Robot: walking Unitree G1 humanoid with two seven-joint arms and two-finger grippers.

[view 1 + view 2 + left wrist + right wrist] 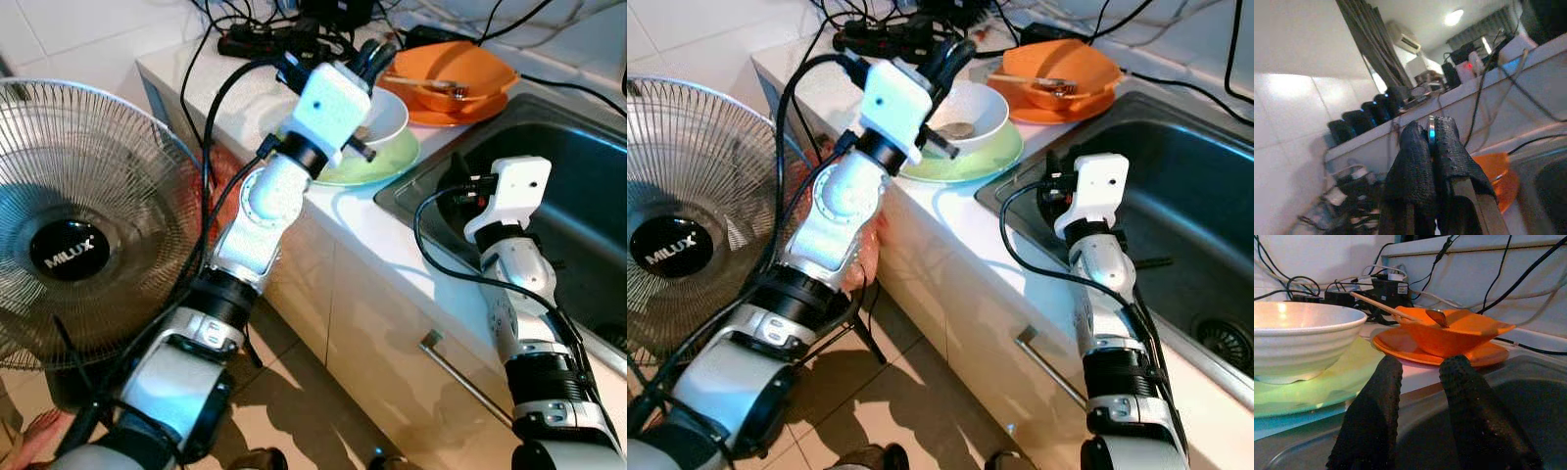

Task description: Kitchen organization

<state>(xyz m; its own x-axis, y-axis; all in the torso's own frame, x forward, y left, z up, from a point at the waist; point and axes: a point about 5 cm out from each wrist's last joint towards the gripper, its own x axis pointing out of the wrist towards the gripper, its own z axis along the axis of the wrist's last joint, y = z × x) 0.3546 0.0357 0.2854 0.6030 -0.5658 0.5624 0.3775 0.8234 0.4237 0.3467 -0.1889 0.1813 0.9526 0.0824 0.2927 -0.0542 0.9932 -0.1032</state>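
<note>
The fan (73, 235) stands on the floor off the counter's (950, 220) left end. The sink (1176, 206) fills the right end. Beside the sink, near the front edge, a green plate (985, 157) carries a white bowl (975, 110); behind them an orange bowl (460, 73) sits on an orange plate (460, 113). The dishes look stiff, slick and breakable, so a rim pinch seems best. The left gripper (1431, 147), jaws closed with something thin glinting between them, is raised over the white bowl. The right gripper (1422, 382), jaws apart, hovers low at the sink's near-left corner.
</note>
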